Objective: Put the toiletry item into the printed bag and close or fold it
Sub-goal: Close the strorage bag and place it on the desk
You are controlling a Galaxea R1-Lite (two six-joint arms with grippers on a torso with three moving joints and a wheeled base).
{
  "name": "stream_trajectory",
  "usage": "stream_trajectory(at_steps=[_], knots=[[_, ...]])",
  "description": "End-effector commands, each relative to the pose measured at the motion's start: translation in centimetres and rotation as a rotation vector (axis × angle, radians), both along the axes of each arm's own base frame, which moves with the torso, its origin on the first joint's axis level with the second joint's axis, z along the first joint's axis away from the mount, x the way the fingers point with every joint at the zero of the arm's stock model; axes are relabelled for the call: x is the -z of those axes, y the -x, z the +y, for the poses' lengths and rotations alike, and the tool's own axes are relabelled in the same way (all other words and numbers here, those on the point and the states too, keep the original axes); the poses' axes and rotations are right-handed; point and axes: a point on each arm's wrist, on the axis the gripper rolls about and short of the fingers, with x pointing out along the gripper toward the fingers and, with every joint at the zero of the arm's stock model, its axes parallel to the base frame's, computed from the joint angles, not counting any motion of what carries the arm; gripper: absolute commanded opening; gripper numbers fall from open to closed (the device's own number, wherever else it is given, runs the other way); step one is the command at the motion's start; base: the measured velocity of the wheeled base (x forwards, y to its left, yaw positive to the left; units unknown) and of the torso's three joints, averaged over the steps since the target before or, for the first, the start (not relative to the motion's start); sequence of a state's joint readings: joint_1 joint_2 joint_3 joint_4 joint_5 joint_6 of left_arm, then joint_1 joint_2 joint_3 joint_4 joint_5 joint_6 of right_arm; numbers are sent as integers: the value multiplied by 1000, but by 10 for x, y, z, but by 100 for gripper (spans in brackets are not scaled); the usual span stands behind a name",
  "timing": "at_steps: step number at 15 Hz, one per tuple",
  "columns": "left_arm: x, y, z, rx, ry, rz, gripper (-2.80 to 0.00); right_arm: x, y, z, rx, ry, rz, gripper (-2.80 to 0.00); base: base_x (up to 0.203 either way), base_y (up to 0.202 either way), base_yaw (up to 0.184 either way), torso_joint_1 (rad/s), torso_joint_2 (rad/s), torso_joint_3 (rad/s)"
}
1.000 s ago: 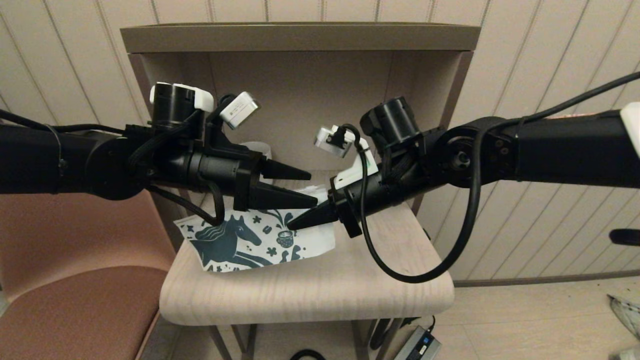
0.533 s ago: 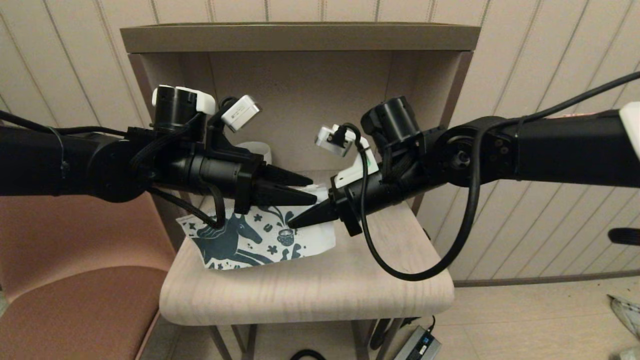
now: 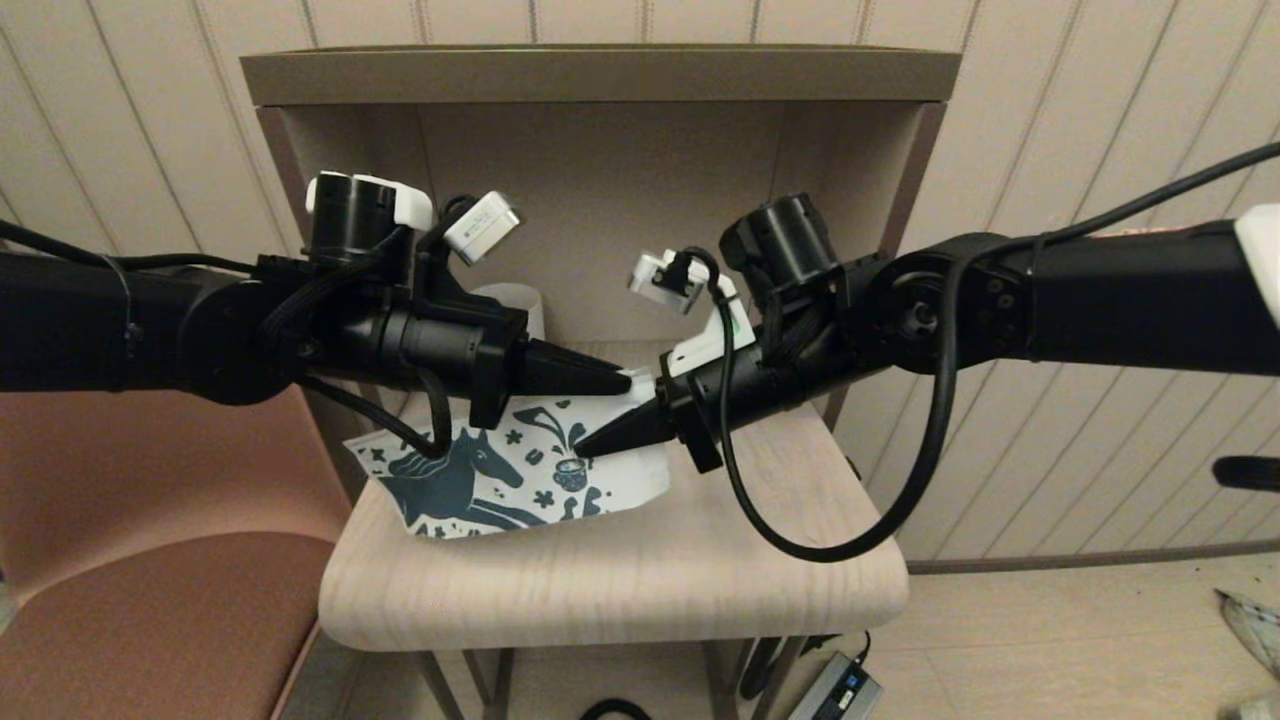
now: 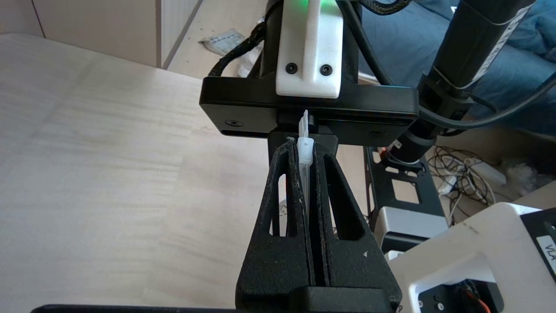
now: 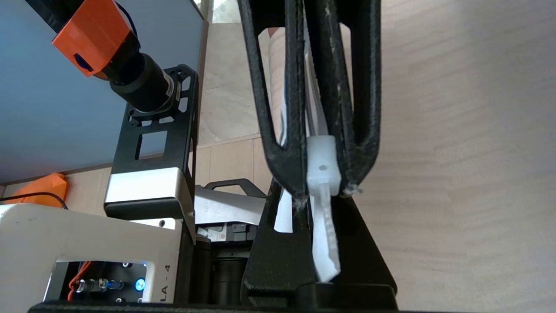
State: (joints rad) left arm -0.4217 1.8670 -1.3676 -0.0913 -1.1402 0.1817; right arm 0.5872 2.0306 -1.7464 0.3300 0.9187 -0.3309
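Closing my left hand [image 3: 622, 380] is what just changed: its fingers stood parted a moment ago and now pinch the white zip slider [image 4: 305, 150] at the top edge of the printed bag [image 3: 520, 470], which lies toward the back left of the bench [image 3: 620, 590]. My right hand [image 3: 582, 450], narrow, holds the bag's top edge beside it. I judge the zip pull comes next; the toiletry item is not visible.

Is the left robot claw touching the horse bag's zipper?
Touching. In the left wrist view the left gripper is shut on the white zipper slider of the printed bag; the right gripper pinches the bag too.
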Motion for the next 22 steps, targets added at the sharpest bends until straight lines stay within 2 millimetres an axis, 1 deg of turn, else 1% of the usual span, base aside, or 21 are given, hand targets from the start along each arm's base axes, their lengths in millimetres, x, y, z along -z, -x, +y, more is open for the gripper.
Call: stream_trajectory(at_steps=[1, 4, 7, 10, 12, 15, 22], knots=[[1, 0, 0, 5, 1, 3, -280, 2, -1, 1, -5, 1, 4, -280, 0, 0, 0, 0, 0, 0], [4, -2, -1, 4, -3, 1, -280, 1, -2, -4, 5, 0, 5, -280, 0, 0, 0, 0, 0, 0], [8, -5, -1, 2, -8, -3, -280, -5, -3, -20, 36, -6, 0, -280, 0, 0, 0, 0, 0, 0], [8, -6, 0, -3, -8, -4, -280, -11, 0, -38, 69, -12, -12, -280, 0, 0, 0, 0, 0, 0], [9, -6, 1, -5, -9, -4, -280, -15, 2, -45, 80, -17, -20, -280, 0, 0, 0, 0, 0, 0], [11, -10, 5, -14, -11, -25, -280, -18, 6, -50, 84, -20, -24, -280, 0, 0, 0, 0, 0, 0], [14, -12, 5, -12, -13, -32, -280, -20, 12, -51, 73, -39, -55, -280, 0, 0, 0, 0, 0, 0]])
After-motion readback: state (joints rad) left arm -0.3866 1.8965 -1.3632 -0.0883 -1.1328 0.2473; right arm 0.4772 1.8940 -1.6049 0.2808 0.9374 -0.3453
